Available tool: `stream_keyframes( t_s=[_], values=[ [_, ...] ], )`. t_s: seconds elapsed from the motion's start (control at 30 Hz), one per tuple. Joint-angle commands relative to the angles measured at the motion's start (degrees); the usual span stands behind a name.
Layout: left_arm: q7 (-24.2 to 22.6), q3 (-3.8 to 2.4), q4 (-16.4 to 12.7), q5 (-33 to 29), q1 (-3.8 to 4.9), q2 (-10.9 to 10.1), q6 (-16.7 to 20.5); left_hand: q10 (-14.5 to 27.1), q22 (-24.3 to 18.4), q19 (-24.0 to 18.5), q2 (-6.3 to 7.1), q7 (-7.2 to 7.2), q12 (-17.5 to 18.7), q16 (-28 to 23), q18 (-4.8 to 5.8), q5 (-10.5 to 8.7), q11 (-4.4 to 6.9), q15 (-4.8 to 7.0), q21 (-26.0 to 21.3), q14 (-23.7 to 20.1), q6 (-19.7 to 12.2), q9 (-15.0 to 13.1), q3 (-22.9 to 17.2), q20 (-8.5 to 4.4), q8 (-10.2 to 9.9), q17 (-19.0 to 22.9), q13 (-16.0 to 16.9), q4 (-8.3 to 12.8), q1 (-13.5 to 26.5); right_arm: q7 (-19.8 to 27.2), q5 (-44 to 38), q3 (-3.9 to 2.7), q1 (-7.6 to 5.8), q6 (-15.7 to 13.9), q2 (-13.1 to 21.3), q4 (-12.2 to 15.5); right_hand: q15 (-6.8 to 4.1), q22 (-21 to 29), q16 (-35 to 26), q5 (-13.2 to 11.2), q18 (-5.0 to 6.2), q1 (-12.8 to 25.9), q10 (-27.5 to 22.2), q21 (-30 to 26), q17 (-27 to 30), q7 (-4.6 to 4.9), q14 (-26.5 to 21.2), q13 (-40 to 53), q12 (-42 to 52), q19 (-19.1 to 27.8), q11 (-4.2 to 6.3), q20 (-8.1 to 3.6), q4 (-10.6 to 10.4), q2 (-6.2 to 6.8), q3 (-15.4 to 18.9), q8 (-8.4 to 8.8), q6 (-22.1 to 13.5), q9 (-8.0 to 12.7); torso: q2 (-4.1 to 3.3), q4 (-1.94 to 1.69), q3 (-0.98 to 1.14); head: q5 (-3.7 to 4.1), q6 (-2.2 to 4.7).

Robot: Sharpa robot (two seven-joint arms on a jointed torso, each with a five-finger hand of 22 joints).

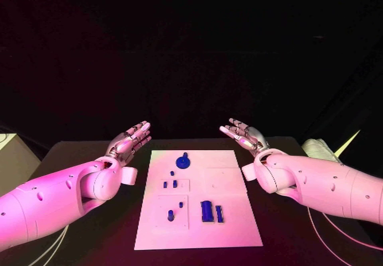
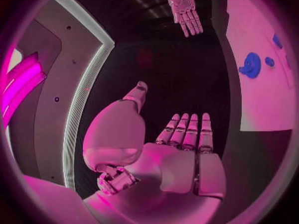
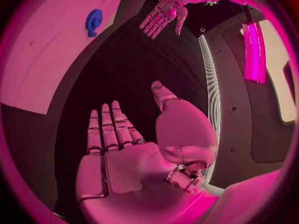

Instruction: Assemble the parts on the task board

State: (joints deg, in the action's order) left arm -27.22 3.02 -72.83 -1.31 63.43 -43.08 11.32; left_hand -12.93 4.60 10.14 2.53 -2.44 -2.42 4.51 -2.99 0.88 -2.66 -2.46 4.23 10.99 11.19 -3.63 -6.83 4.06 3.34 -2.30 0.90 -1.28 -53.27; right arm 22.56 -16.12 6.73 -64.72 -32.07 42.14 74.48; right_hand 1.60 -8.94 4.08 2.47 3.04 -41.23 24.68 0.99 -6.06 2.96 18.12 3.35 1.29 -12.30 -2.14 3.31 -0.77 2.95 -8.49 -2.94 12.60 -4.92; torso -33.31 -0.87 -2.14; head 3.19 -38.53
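Note:
The white task board [image 1: 223, 221] lies in the middle of the black table. On it are a round blue gear-like part [image 1: 184, 162] at the far end, small blue pegs [image 1: 170, 183] in the middle, and taller blue blocks [image 1: 207, 211] near the front. My left hand [image 1: 130, 141] hovers left of the board's far end, palm facing inward, fingers apart, holding nothing. My right hand [image 1: 243, 134] mirrors it on the right, also with nothing in it. The left wrist view shows the left hand [image 2: 181, 149], the board [image 2: 255, 94] and the gear [image 2: 251, 65]; the right wrist view shows the right hand [image 3: 124, 154] and the gear [image 3: 93, 21].
A pale cloth-like object [image 1: 319, 148] lies at the table's far right corner. A light box [image 1: 14, 158] stands off the table's left side. Bare black table [image 1: 79, 160] flanks the board on both sides.

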Motion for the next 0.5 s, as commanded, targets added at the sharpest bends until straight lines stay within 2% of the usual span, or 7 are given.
stream_keyframes(
  t_s=[0.03, 0.1, 0.2, 0.33, 0.43, 0.5],
  values=[
    [-0.60, -0.39, -2.14, 0.34, -0.31, -0.11, 5.80, 12.93, -4.60, -10.14, -2.53, 2.44, 2.42, -4.51, 2.99, -0.88, 2.66, 2.46, -4.23, -10.99, -11.19, 3.63, 6.83, -4.06, -3.34, 2.30, -0.90, 1.28, 53.27, 2.67, 5.10, -1.32, 0.97, -4.04, 0.50, 3.59, -1.60, 8.94, -4.08, -2.47, -3.04, 41.23, -24.68, -0.99, 6.06, -2.96, -18.12, -3.35, -1.29, 12.30, 2.14, -3.31, 0.77, -2.95, 8.49, 2.94, -12.60, 4.92, 1.28, 0.53, 1.28, -1.83, 2.36],
    [-0.80, -0.66, -3.71, 0.44, -0.62, -0.27, 8.62, 12.93, -4.60, -10.14, -2.53, 2.44, 2.42, -4.51, 2.99, -0.88, 2.66, 2.46, -4.23, -10.99, -11.19, 3.63, 6.83, -4.06, -3.34, 2.30, -0.90, 1.28, 53.27, 3.75, 7.70, -2.60, 1.82, -5.93, 0.98, 6.39, -1.60, 8.94, -4.08, -2.47, -3.04, 41.23, -24.68, -0.99, 6.06, -2.96, -18.12, -3.35, -1.29, 12.30, 2.14, -3.31, 0.77, -2.95, 8.49, 2.94, -12.60, 4.92, 1.65, 0.68, 1.66, -2.42, 3.14],
    [-1.24, -1.24, -6.99, 0.66, -1.26, -0.60, 14.53, 12.93, -4.60, -10.14, -2.53, 2.44, 2.42, -4.51, 2.99, -0.88, 2.66, 2.46, -4.23, -10.99, -11.19, 3.63, 6.83, -4.06, -3.34, 2.30, -0.90, 1.28, 53.27, 5.39, 11.68, -4.55, 3.11, -8.82, 1.72, 10.68, -1.60, 8.94, -4.08, -2.47, -3.04, 41.23, -24.68, -0.99, 6.06, -2.96, -18.12, -3.35, -1.29, 12.30, 2.14, -3.31, 0.77, -2.95, 8.49, 2.94, -12.60, 4.92, 2.05, 0.83, 2.05, -3.06, 3.97],
    [-1.75, -1.92, -10.89, 0.91, -2.03, -0.99, 21.56, 12.93, -4.60, -10.14, -2.53, 2.44, 2.42, -4.51, 2.99, -0.88, 2.66, 2.46, -4.23, -10.99, -11.19, 3.63, 6.83, -4.06, -3.34, 2.30, -0.90, 1.28, 53.27, 6.65, 14.71, -6.03, 4.10, -11.02, 2.29, 13.95, -1.60, 8.94, -4.08, -2.47, -3.04, 41.23, -24.68, -0.99, 6.06, -2.96, -18.12, -3.35, -1.29, 12.30, 2.14, -3.31, 0.77, -2.95, 8.49, 2.94, -12.60, 4.92, 2.13, 0.87, 2.14, -3.19, 4.15],
    [-2.11, -2.40, -13.59, 1.08, -2.57, -1.26, 26.43, 12.93, -4.60, -10.14, -2.53, 2.44, 2.42, -4.51, 2.99, -0.88, 2.66, 2.46, -4.23, -10.99, -11.19, 3.63, 6.83, -4.06, -3.34, 2.30, -0.90, 1.28, 53.27, 7.17, 15.97, -6.65, 4.51, -11.93, 2.52, 15.31, -1.60, 8.94, -4.08, -2.47, -3.04, 41.23, -24.68, -0.99, 6.06, -2.96, -18.12, -3.35, -1.29, 12.30, 2.14, -3.31, 0.77, -2.95, 8.49, 2.94, -12.60, 4.92, 2.13, 0.87, 2.14, -3.19, 4.15],
    [-2.27, -2.61, -14.80, 1.16, -2.81, -1.38, 28.60, 12.93, -4.60, -10.14, -2.53, 2.44, 2.42, -4.51, 2.99, -0.88, 2.66, 2.46, -4.23, -10.99, -11.19, 3.63, 6.83, -4.06, -3.34, 2.30, -0.90, 1.28, 53.27, 7.23, 16.12, -6.73, 4.56, -12.05, 2.55, 15.48, -1.60, 8.94, -4.08, -2.47, -3.04, 41.23, -24.68, -0.99, 6.06, -2.96, -18.12, -3.35, -1.29, 12.30, 2.14, -3.31, 0.77, -2.95, 8.49, 2.94, -12.60, 4.92, 2.13, 0.87, 2.14, -3.19, 4.15]
  ],
)
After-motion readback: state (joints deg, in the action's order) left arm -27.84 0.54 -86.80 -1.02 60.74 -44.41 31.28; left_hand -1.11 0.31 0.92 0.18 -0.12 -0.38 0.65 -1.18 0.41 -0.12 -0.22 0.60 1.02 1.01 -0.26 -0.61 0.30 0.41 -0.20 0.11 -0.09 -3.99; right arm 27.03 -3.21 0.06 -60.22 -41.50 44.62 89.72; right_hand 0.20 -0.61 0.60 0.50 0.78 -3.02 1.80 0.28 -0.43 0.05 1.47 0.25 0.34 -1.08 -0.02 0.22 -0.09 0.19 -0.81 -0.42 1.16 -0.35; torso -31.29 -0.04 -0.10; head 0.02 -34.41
